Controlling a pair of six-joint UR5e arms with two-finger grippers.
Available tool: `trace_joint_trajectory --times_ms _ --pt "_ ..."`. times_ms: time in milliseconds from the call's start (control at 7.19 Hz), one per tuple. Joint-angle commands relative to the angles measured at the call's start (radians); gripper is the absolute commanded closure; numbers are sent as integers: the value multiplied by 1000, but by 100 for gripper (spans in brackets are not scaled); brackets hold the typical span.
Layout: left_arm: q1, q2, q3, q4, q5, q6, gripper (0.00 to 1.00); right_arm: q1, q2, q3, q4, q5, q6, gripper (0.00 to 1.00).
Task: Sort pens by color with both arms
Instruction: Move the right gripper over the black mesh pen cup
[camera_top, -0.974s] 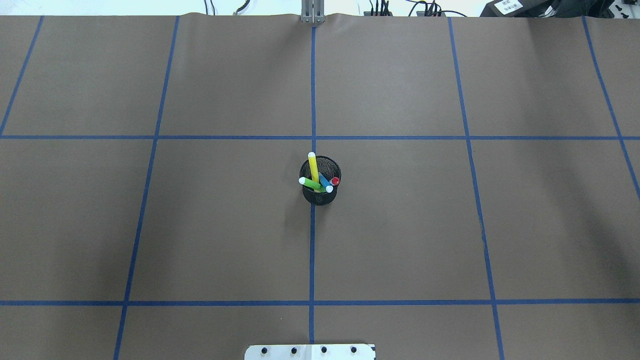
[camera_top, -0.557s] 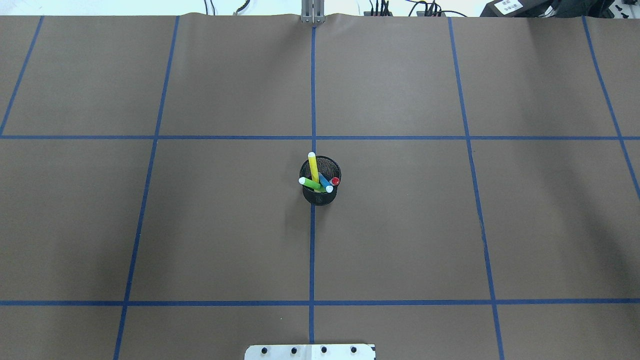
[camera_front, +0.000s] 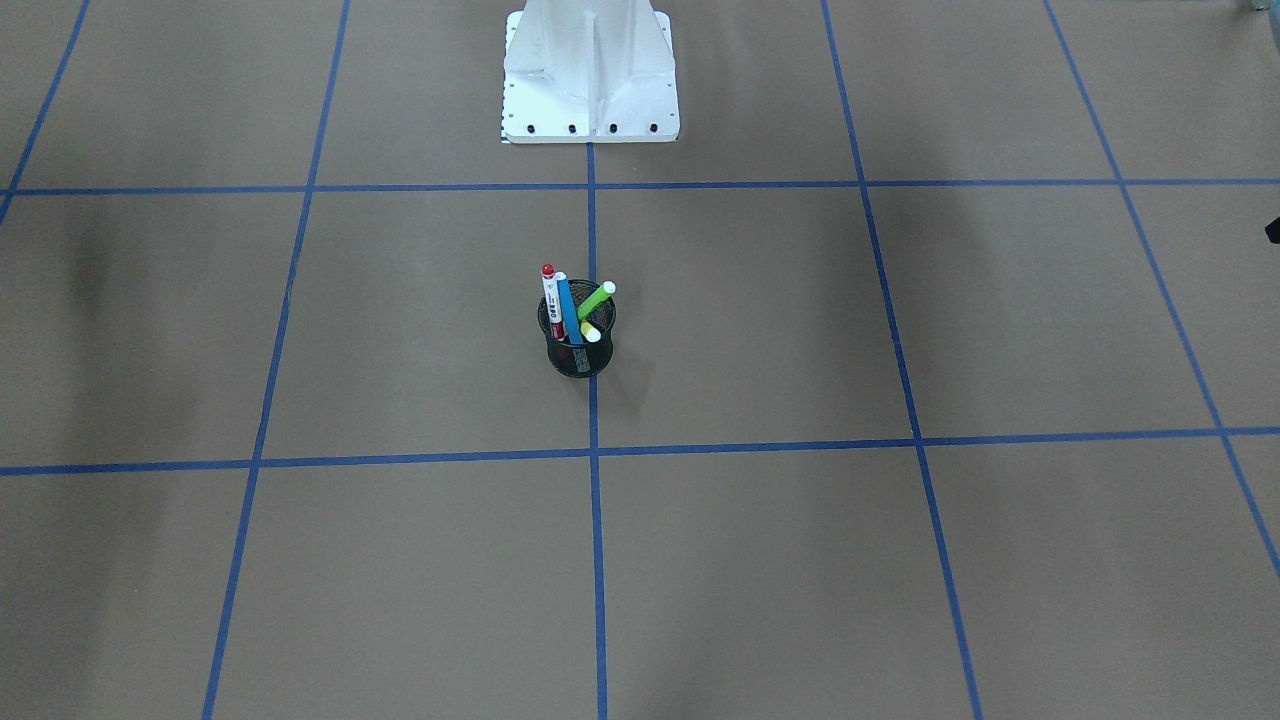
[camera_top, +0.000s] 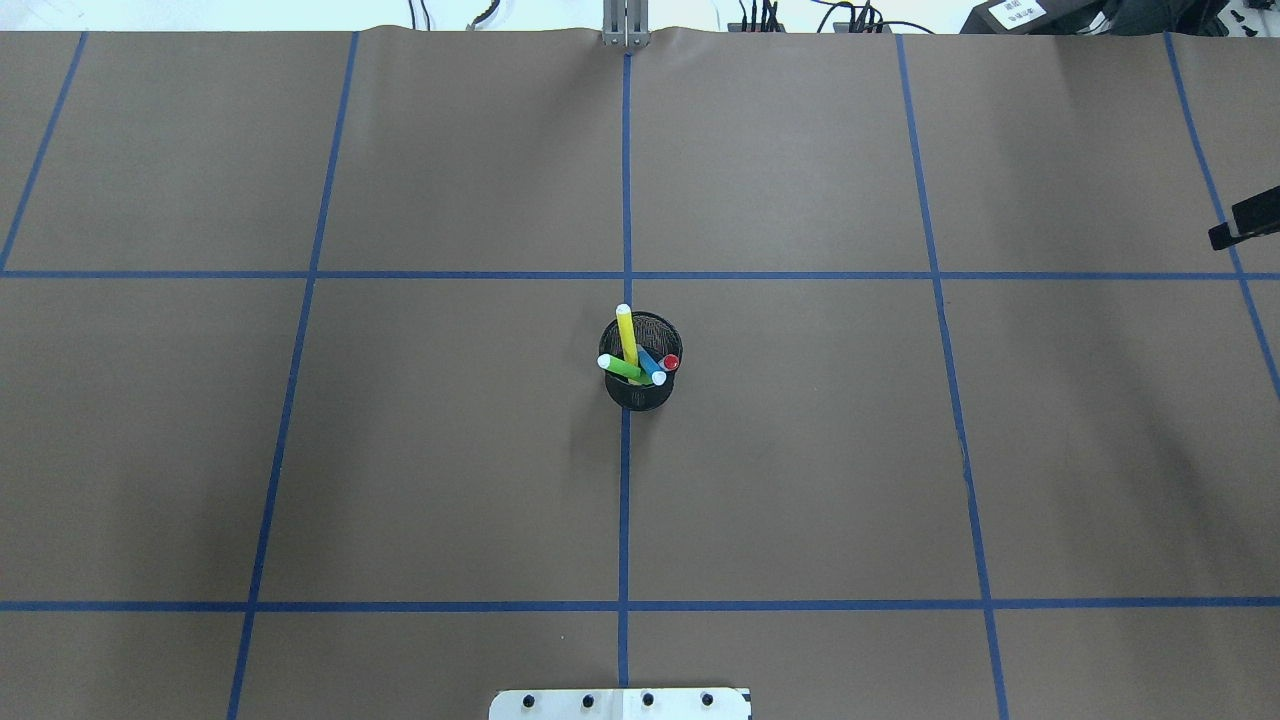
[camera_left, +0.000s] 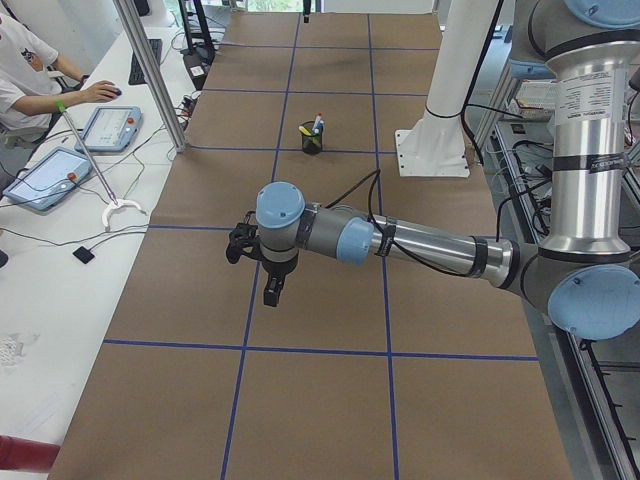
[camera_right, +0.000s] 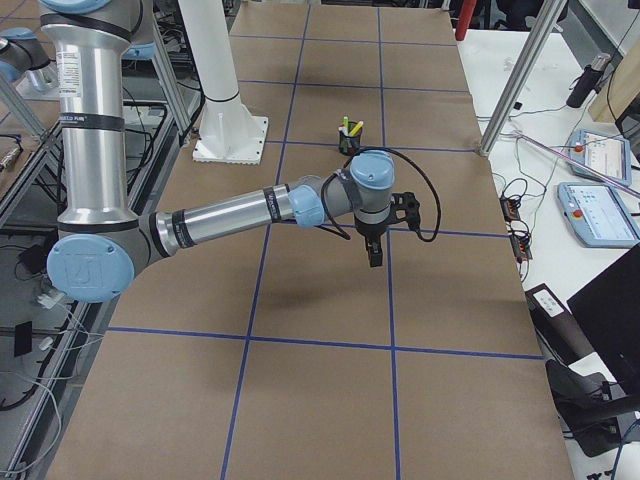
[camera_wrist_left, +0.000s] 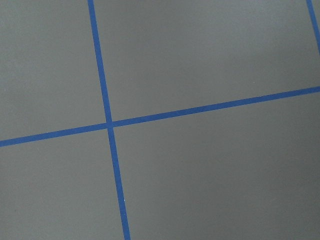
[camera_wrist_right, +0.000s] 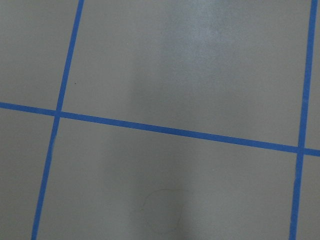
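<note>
Four pens stand in a black mesh cup (camera_top: 640, 392) at the table's middle: a yellow pen (camera_top: 626, 335), a lime green pen (camera_top: 620, 367), a blue pen (camera_top: 650, 368) and a red-capped white pen (camera_top: 670, 362). The front-facing view shows the same cup (camera_front: 578, 357) with the red-capped pen (camera_front: 551, 298) tallest. A black part of my right gripper (camera_top: 1245, 221) shows at the overhead view's right edge, far from the cup. My left gripper (camera_left: 272, 290) hangs over a tape crossing, also far from the cup. I cannot tell whether either is open or shut. Both wrist views show only bare paper.
Blue tape lines divide the brown paper into squares. The white pedestal base (camera_front: 590, 80) stands on the robot's side. An operator (camera_left: 25, 65) sits at a side desk with tablets (camera_left: 105, 125). A metal post (camera_left: 150, 70) stands at the table's edge.
A black part of my right gripper has come into the overhead view at its right edge. The cup and pens have not moved.
</note>
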Motion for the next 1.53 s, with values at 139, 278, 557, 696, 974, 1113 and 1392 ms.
trace_joint_trajectory --times_ms 139,278,557,696,974,1113,1392 --pt "2 0 2 3 0 0 0 -192 118 21 195 -37 610 1" --pt "2 0 8 2 -1 0 0 -264 135 61 195 -107 719 1" --pt "2 0 8 3 -1 0 0 -431 214 115 187 -277 1022 1" --pt "2 -1 8 3 -1 0 0 -544 295 124 170 -383 1180 1" --pt "3 -1 10 3 -1 0 0 -739 462 193 -79 -595 1352 1" --pt "5 -1 17 3 -3 1 0 -819 507 190 -112 -682 1461 1" --pt "5 -1 22 2 -9 1 0 -898 555 167 -114 -741 1617 0"
